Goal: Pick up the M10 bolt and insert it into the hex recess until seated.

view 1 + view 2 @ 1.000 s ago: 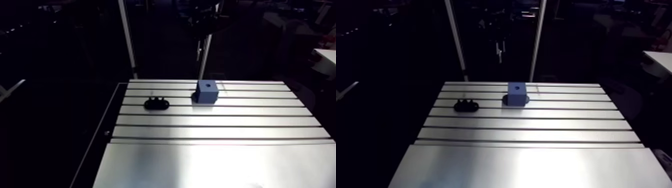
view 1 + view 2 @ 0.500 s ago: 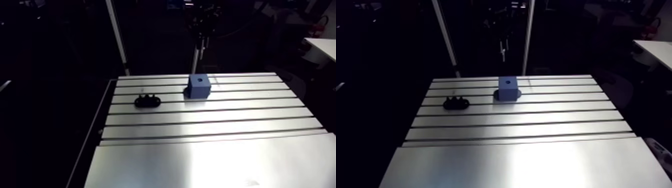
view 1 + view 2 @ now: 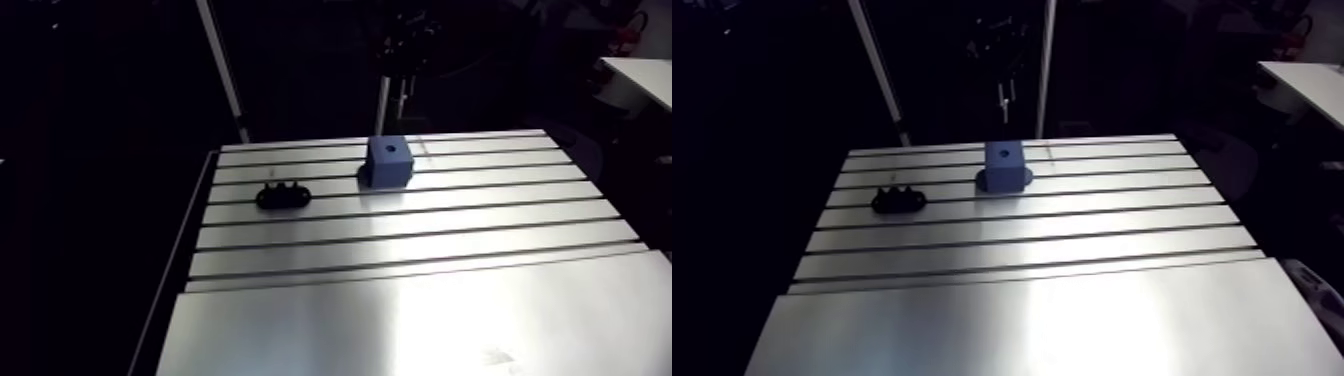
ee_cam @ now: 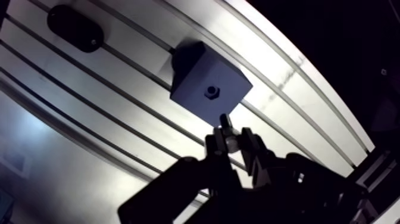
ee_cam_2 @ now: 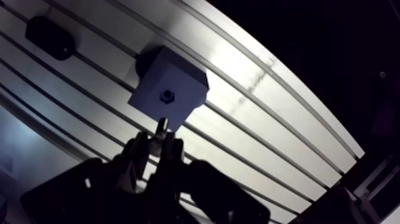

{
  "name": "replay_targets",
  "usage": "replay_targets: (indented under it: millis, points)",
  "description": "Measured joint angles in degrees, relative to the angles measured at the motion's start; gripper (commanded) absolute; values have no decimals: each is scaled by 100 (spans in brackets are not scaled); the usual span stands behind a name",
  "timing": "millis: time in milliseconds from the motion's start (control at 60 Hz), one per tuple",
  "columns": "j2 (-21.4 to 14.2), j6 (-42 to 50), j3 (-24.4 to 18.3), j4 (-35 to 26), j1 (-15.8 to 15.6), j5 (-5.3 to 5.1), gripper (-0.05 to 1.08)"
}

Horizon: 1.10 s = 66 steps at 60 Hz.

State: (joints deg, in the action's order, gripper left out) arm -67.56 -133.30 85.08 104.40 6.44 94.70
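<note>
Just beside block (image 4: 196,77) edge, bolt (image 4: 225,123) tip

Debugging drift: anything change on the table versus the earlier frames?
Only the arm view shifted, so the camera moved with the arm. The blue block and black oblong part sit in the same spots on the table. Gripper now holds the M10 bolt short of the hex recess; no earlier wrist view to compare.

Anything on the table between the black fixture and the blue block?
No. The arm view shows only bare slotted table between the black fixture and the blue block.
</note>
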Motion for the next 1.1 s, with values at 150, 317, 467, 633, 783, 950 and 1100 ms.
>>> replay_targets:
  millis: [150,317,467,633,783,950,1100]
  points:
    - [83,5,23,24,2,-5,107]
    - [186,7,34,119,7,-51,107]
    - [277,35,24,183,21,-166,107]
    - [331,64,-3,208,46,-242,107]
    - [369,74,-19,212,55,-262,107]
    - [408,76,-17,208,58,-253,107]
    - [420,73,0,207,59,-238,107]
